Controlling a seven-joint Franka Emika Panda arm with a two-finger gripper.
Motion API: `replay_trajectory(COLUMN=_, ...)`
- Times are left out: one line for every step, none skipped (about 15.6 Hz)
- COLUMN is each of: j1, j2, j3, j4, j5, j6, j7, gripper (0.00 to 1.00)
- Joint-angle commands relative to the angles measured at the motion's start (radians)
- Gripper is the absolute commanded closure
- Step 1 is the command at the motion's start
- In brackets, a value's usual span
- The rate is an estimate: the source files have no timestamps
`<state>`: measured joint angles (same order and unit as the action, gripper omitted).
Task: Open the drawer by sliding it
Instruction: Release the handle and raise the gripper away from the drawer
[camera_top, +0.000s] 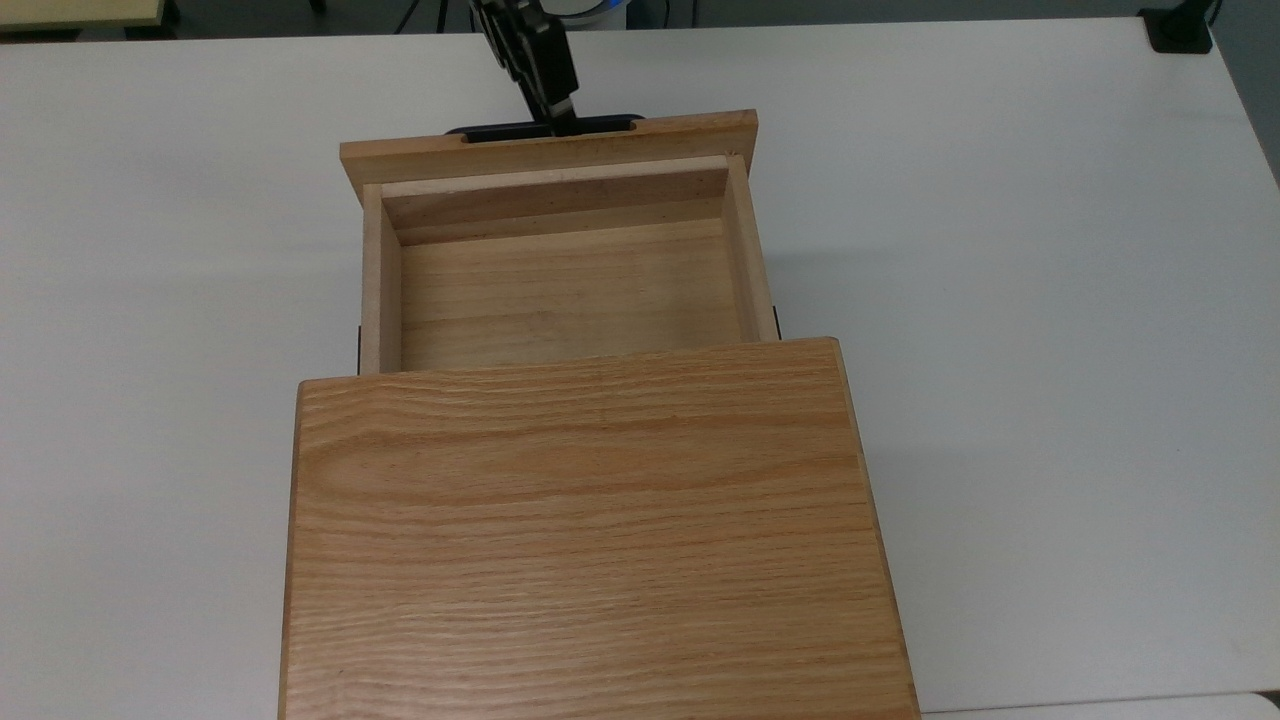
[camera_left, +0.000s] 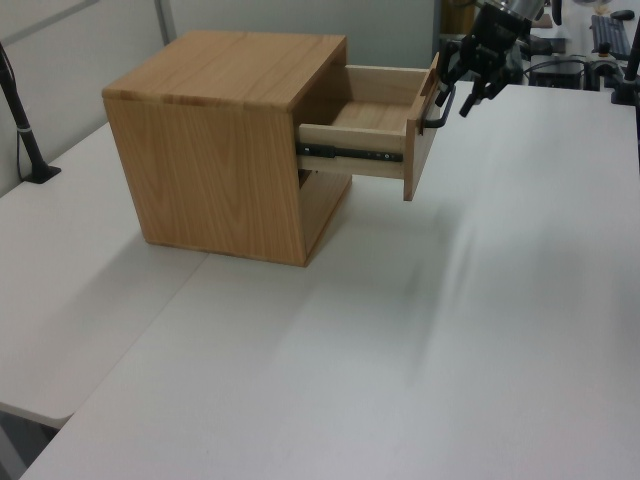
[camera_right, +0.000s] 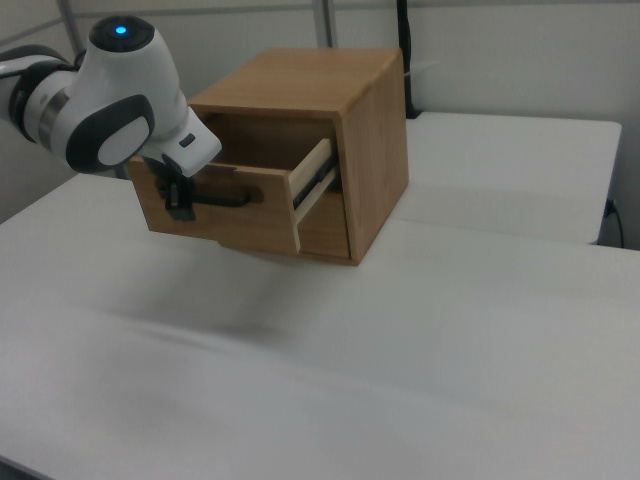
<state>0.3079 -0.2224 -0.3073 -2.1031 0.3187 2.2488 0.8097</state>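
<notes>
The white table carries the oak cabinet, set well behind the fingers. The drawer stands pulled far out of the cabinet's front, its front panel right behind the fingertips. The arm reaches in level from across the table, wrist bent down toward the black bar handle. The gripper sits at the handle's middle, fingers opening around the bar, releasing it.
</notes>
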Motion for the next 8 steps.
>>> replay_trajectory(j1=-0.003, j2=-0.035, j3=-0.010, j4=0.026, j5=0.025, j6=-0.191, j7=-0.196, gripper=0.00)
replay_trajectory(j1=-0.009, j2=-0.047, j3=-0.015, j4=0.035, j5=0.025, j6=-0.239, j7=-0.223, gripper=0.00)
replay_trajectory(j1=-0.009, j2=-0.058, j3=-0.018, j4=0.046, j5=0.025, j6=-0.288, j7=-0.274, gripper=0.00)
replay_trajectory(j1=-0.015, j2=-0.058, j3=-0.024, j4=0.064, j5=0.023, j6=-0.346, j7=-0.349, gripper=0.00)
replay_trajectory(j1=-0.018, j2=-0.051, j3=-0.023, j4=0.104, j5=0.011, j6=-0.415, j7=-0.432, gripper=0.00)
replay_trajectory(j1=-0.023, j2=-0.034, j3=-0.018, j4=0.151, j5=-0.007, j6=-0.472, j7=-0.513, gripper=0.00)
replay_trajectory(j1=-0.044, j2=-0.013, j3=-0.018, j4=0.197, j5=-0.044, j6=-0.504, j7=-0.590, gripper=0.00)
replay_trajectory(j1=-0.065, j2=0.006, j3=-0.009, j4=0.246, j5=-0.096, j6=-0.523, j7=-0.666, gripper=0.00)
